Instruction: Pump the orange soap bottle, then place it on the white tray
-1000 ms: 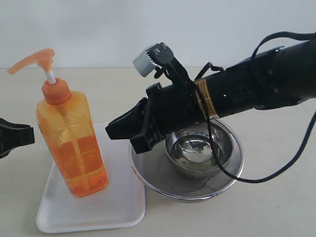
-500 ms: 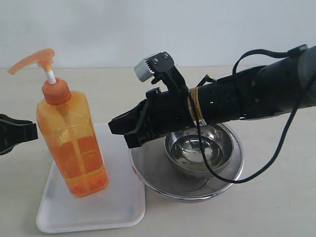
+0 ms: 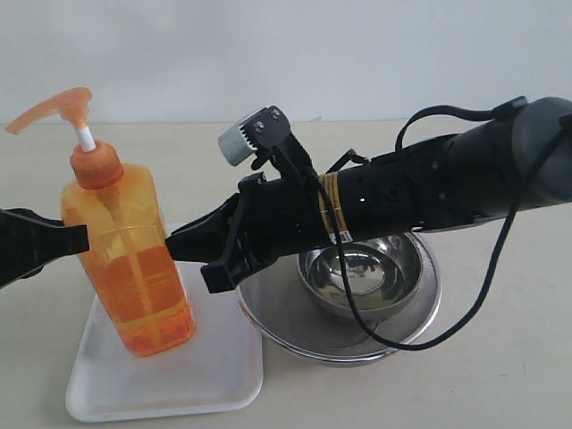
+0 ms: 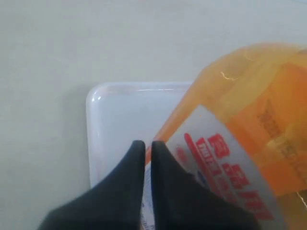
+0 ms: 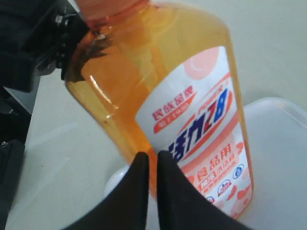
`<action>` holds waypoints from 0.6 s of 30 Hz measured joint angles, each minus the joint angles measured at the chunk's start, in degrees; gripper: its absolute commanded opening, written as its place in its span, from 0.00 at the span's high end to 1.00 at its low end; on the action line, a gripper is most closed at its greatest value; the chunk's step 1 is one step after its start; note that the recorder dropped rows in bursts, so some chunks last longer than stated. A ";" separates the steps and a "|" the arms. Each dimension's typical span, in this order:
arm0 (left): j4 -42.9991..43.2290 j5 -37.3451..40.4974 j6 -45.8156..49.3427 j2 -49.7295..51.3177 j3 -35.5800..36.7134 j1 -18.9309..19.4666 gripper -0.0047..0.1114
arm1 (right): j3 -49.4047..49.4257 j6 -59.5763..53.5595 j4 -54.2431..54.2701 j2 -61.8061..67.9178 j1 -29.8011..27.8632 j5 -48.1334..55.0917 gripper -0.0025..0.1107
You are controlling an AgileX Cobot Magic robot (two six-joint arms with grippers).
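Observation:
The orange soap bottle (image 3: 130, 259) stands upright on the white tray (image 3: 210, 380), its pump head (image 3: 49, 107) pointing left. My left gripper (image 3: 85, 239) is shut, tips at the bottle's left side at mid height. My right gripper (image 3: 174, 243) is shut too, tips against the bottle's right side at about the same height. In the left wrist view the shut gripper (image 4: 147, 143) points at the labelled bottle (image 4: 249, 120) over the tray (image 4: 115, 120). The right wrist view has the shut gripper (image 5: 152, 154) close to the bottle (image 5: 158, 86) and its label.
A round steel mesh strainer (image 3: 295, 335) with a steel bowl (image 3: 362, 273) inside stands just right of the tray, under my right arm. The right arm's black cable (image 3: 483, 295) loops down beside it. The table is beige, with a pale wall behind.
My right gripper has moved left and reached the bottle's right side. My left gripper has moved right to the bottle's left side. The bottle's top has shifted slightly left.

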 measured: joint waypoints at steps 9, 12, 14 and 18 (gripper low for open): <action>0.00 -1.45 0.00 0.00 0.00 0.00 0.92 | 0.00 -1.10 1.86 0.00 0.66 5.49 0.96; 0.00 -2.44 0.00 0.00 0.00 0.00 0.92 | 0.00 -1.21 2.12 0.00 0.66 5.49 0.96; 0.00 -2.44 0.00 0.00 0.00 0.00 0.92 | 0.00 -1.32 2.12 0.00 0.66 5.49 0.96; 0.00 -2.54 0.00 0.00 0.00 0.00 0.92 | 0.00 -1.32 2.12 0.00 0.66 5.49 0.96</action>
